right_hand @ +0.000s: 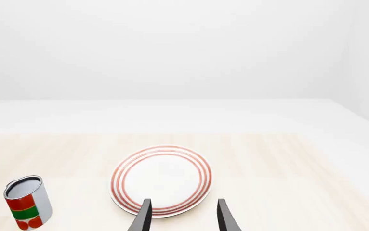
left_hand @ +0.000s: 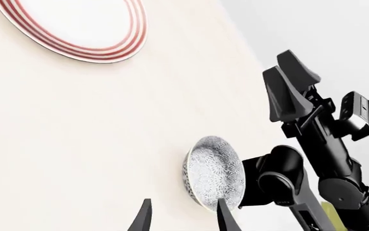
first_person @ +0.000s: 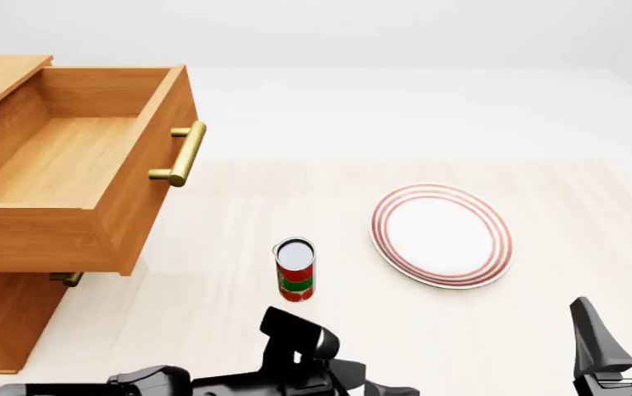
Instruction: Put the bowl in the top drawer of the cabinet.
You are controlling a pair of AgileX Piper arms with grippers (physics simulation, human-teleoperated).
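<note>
The bowl, white with small dark flowers, shows only in the left wrist view, resting on the table just ahead of my left gripper. That gripper is open and empty; one fingertip overlaps the bowl's rim and the bowl is not between the fingers. The cabinet stands at the left of the front view with its top drawer pulled out and empty. My right gripper hangs open near the table's front right, close to the bowl, pointing at the plate.
A flat white plate with red rings lies right of centre. A red and green can stands upright between the plate and the cabinet. The lower drawer's handle peeks out under the open drawer. My left arm lies along the front edge.
</note>
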